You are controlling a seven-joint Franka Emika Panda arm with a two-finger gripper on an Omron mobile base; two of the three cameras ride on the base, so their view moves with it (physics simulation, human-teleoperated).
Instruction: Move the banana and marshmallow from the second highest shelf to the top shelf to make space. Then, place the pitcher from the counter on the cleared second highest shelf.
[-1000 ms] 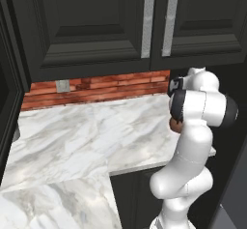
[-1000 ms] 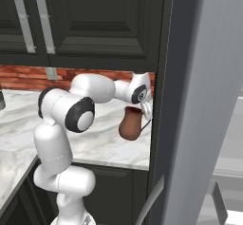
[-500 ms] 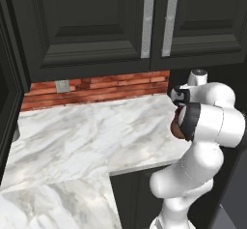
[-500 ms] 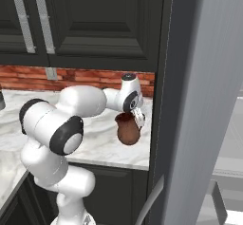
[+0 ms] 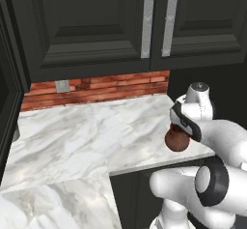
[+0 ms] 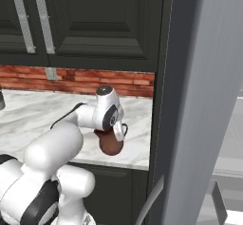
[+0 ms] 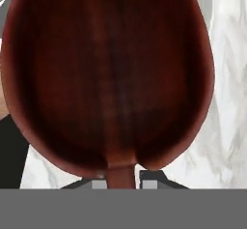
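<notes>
So the pitcher is up off the counter, hanging under the gripper right at the counter's right-hand end, next to the tall grey upright. In the hand view the pitcher's open mouth sits dead ahead of the gripper, with its thin handle strip running straight down between the two fingertips. From that I'd say the gripper is clamped narrow on the handle, though the actual contact is mostly hidden.

The relation that matters: the pitcher dangles below the hand, long axis roughly along the gripper's line of sight, belly farthest from the wrist. The shelves aren't visible from here, and neither are the banana and marshmallow, so I can't say whether that shelf is cleared. My guess is the arm has to swing right, past that upright.
</notes>
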